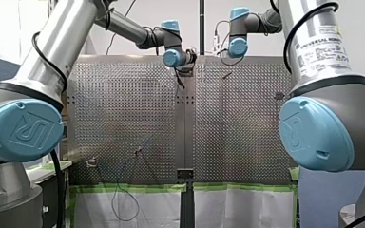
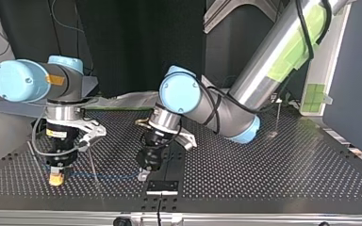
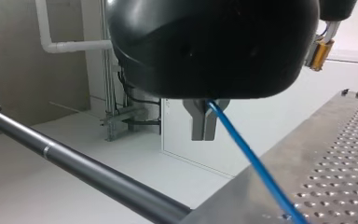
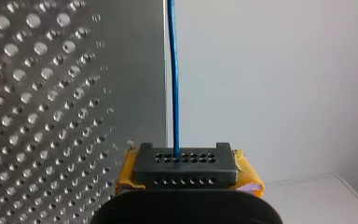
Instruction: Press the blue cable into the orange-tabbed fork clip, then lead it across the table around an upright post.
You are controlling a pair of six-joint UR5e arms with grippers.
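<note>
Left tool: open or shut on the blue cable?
Shut: left wrist view shows my left tool with metal fingers pinching the thin blue cable.

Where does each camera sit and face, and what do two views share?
Front: behind my left arm and my right arm, facing over the perforated table.
Top: across the table, facing my left claw and my right claw.
Left wrist: on my left arm, along its claw.
Right wrist: on my right arm, along its claw.
Both wrist views share the blue cable.
</note>
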